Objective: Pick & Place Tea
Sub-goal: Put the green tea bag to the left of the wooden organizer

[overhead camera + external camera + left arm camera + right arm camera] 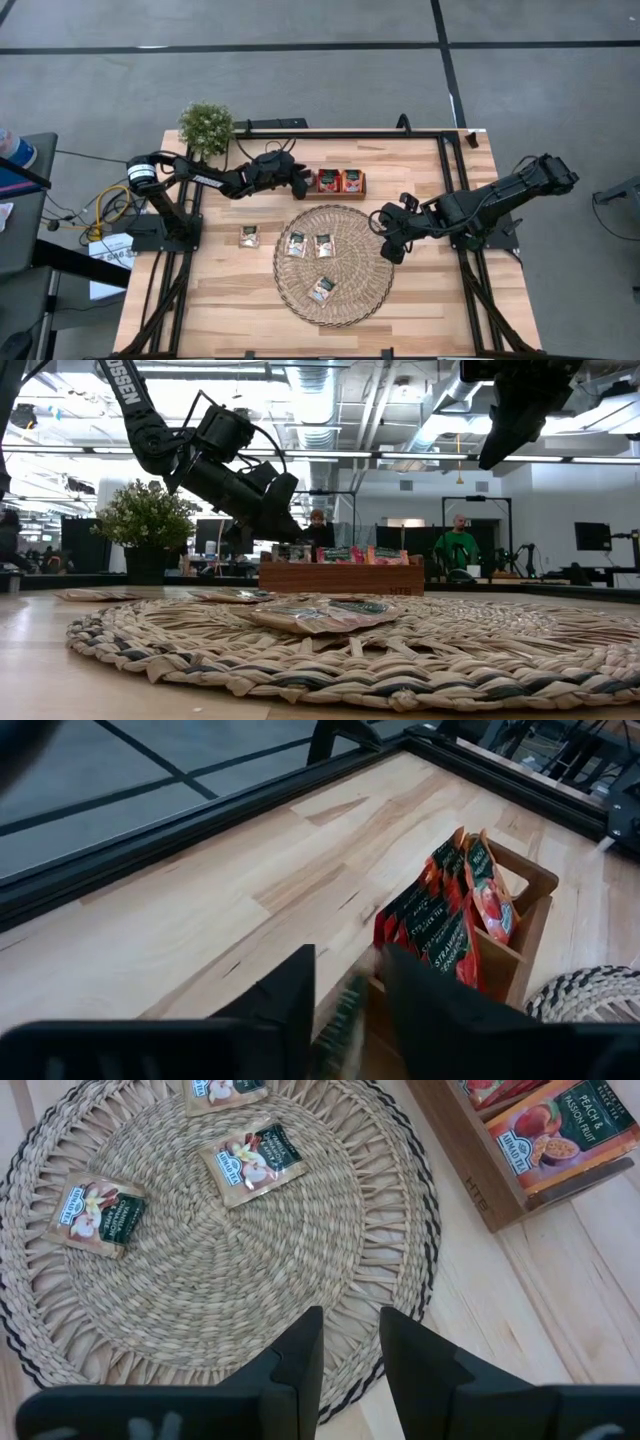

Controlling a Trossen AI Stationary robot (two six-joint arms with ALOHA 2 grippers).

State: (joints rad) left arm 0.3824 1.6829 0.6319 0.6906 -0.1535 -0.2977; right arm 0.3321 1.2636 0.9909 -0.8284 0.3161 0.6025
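A small wooden tray at the table's far middle holds upright red-orange tea sachets. My left gripper hovers at the tray's left end, slanting down, fingers apart. A blurred dark green sachet stands edge-on between them, over the tray's left compartment. Three sachets lie flat on the round wicker mat. Another sachet lies on the bare table left of the mat. My right gripper hangs mostly closed over the mat's right edge, nothing between its fingers. My left gripper has the blurred sachet in the gap between its fingers, which come slanting down from the table's left. The sachet is narrower than the gap, and I cannot tell whether either finger touches it.
A small potted plant stands at the far left corner, behind my left arm. A black frame runs along the table's far and side edges. Bare wood lies near the front edge on both sides of the mat. People show in the room beyond.
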